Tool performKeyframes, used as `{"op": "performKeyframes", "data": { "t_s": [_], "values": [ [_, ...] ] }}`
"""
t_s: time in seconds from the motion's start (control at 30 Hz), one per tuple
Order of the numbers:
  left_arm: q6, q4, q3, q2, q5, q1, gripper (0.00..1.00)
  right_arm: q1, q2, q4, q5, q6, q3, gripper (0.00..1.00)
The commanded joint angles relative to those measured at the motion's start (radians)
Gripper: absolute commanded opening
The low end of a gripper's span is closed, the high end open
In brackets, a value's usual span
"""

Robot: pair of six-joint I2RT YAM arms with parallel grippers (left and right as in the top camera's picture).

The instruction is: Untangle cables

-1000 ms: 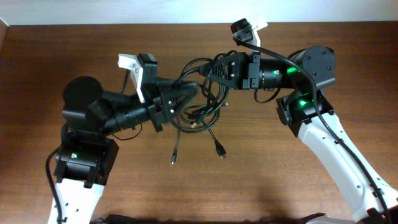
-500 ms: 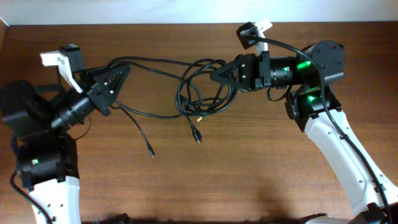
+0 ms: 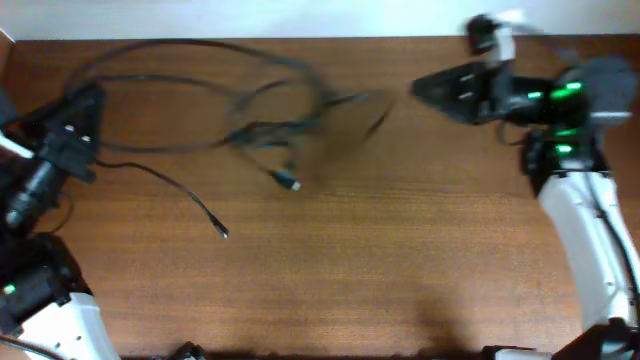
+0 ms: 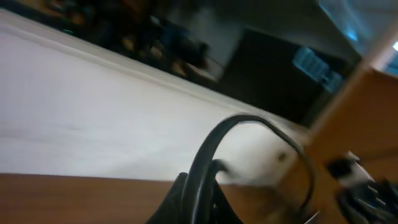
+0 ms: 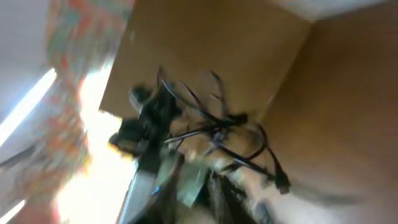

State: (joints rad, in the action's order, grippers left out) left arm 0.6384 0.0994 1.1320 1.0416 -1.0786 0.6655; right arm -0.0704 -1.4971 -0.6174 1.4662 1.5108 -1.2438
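Observation:
The cables [image 3: 250, 135] are thin black cords stretched across the far left half of the wooden table [image 3: 380, 260], partly blurred. Two plug ends [image 3: 288, 183] hang toward the table's middle. My left gripper [image 3: 88, 105] at the far left is shut on one cable, which loops up from its fingers in the left wrist view [image 4: 205, 155]. My right gripper [image 3: 418, 88] is at the far right, apart from the bundle. The blurred right wrist view shows the cables [image 5: 217, 124] at a distance, with nothing clearly between its fingers.
A white wall [image 3: 300, 15] runs along the table's far edge. The left arm's base [image 3: 40, 290] stands at the front left and the right arm's white link [image 3: 590, 240] at the right.
Both arms swung outward. The left gripper pulled its cable far left and the bundle stretched out and followed. The right gripper moved right and now sits clear of the cables.

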Motion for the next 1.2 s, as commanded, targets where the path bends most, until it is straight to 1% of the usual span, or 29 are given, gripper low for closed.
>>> {"op": "performKeyframes", "data": {
  "t_s": [0.0, 0.03, 0.1, 0.17, 0.2, 0.23, 0.27, 0.33, 0.37, 0.4, 0.47, 0.5, 0.53, 0.57, 0.6, 0.67, 0.7, 0.73, 0.77, 0.8, 0.83, 0.87, 0.9, 0.93, 1.0, 1.1, 1.17],
  "values": [
    [0.032, 0.006, 0.029, 0.003, 0.078, 0.011, 0.02, -0.146, 0.015, -0.008, -0.011, -0.032, -0.019, 0.56],
    [0.034, 0.006, 0.029, 0.0, 0.06, 0.011, 0.02, -0.179, 0.015, -0.008, -0.002, -0.045, -0.019, 0.66],
    [0.075, 0.026, 0.029, -0.003, -0.008, -0.01, 0.02, -0.187, 0.015, -0.008, 0.047, -0.045, -0.019, 0.72],
    [0.169, 0.107, 0.029, -0.003, -0.084, -0.083, 0.02, -0.135, 0.015, -0.008, 0.086, -0.056, -0.018, 0.73],
    [0.227, 0.186, 0.029, -0.003, -0.113, -0.127, 0.02, -0.103, 0.015, -0.008, 0.086, -0.056, -0.018, 0.73],
    [0.301, 0.309, 0.029, -0.003, -0.147, -0.185, 0.02, -0.059, 0.015, -0.008, 0.086, -0.056, -0.018, 0.73],
    [0.332, 0.373, 0.029, -0.003, -0.164, -0.214, 0.02, -0.029, 0.015, -0.008, 0.086, -0.056, -0.018, 0.73],
    [0.398, 0.552, 0.029, -0.003, -0.222, -0.31, 0.04, 0.085, 0.015, 0.003, 0.086, -0.055, -0.018, 0.73],
    [0.397, 0.567, 0.029, -0.003, -0.229, -0.336, 0.06, 0.131, 0.015, 0.023, 0.085, -0.05, -0.018, 0.73],
    [0.397, 0.566, 0.029, -0.003, -0.23, -0.366, 0.09, 0.193, 0.015, 0.043, 0.085, -0.035, -0.018, 0.73],
    [0.393, 0.566, 0.029, 0.0, -0.231, -0.4, 0.09, 0.262, 0.015, 0.045, 0.079, -0.036, -0.018, 0.73],
    [0.393, 0.566, 0.029, -0.001, -0.231, -0.412, 0.09, 0.283, 0.015, 0.045, 0.057, -0.036, -0.018, 0.73],
    [0.393, 0.566, 0.029, 0.0, -0.231, -0.424, 0.1, 0.294, 0.015, 0.045, 0.037, -0.037, -0.018, 0.67],
    [0.393, 0.566, 0.029, 0.0, -0.232, -0.45, 0.1, 0.304, 0.015, 0.045, 0.033, -0.042, -0.018, 0.66],
    [0.393, 0.564, 0.029, 0.0, -0.232, -0.467, 0.12, 0.312, 0.015, 0.045, 0.042, -0.08, -0.018, 0.67],
    [0.394, 0.55, 0.029, 0.0, -0.23, -0.476, 0.13, 0.324, 0.013, 0.045, 0.078, -0.119, -0.018, 0.67],
    [0.414, 0.527, 0.029, 0.0, -0.219, -0.476, 0.13, 0.334, 0.013, 0.045, 0.086, -0.169, -0.014, 0.67],
    [0.486, 0.459, 0.029, 0.0, -0.18, -0.476, 0.08, 0.341, 0.013, 0.045, 0.086, -0.233, -0.015, 0.67],
    [0.561, 0.39, 0.029, 0.0, -0.155, -0.476, 0.07, 0.345, 0.013, 0.045, 0.086, -0.313, -0.015, 0.67],
    [0.606, 0.356, 0.029, 0.0, -0.152, -0.476, 0.07, 0.345, 0.011, 0.045, 0.086, -0.362, -0.014, 0.67],
    [0.628, 0.356, 0.029, 0.0, -0.152, -0.476, 0.07, 0.345, 0.006, 0.045, 0.086, -0.424, -0.014, 0.67],
    [0.654, 0.357, 0.029, -0.001, -0.144, -0.476, 0.06, 0.345, -0.001, 0.047, 0.082, -0.426, -0.014, 0.66],
    [0.665, 0.355, 0.029, -0.001, -0.115, -0.476, 0.05, 0.345, -0.013, 0.088, 0.064, -0.426, -0.014, 0.66],
    [0.707, 0.355, 0.029, 0.0, -0.085, -0.476, 0.05, 0.345, -0.021, 0.135, 0.046, -0.435, -0.013, 0.66],
    [0.763, 0.355, 0.029, 0.0, -0.071, -0.476, 0.04, 0.345, -0.051, 0.178, 0.042, -0.507, -0.011, 0.66],
    [0.848, 0.352, 0.029, 0.0, -0.064, -0.476, 0.0, 0.345, -0.081, 0.172, 0.048, -0.581, -0.011, 0.66],
    [0.861, 0.315, 0.029, -0.001, -0.019, -0.476, 0.0, 0.345, -0.081, 0.145, 0.035, -0.599, -0.011, 0.66]
  ]
}}
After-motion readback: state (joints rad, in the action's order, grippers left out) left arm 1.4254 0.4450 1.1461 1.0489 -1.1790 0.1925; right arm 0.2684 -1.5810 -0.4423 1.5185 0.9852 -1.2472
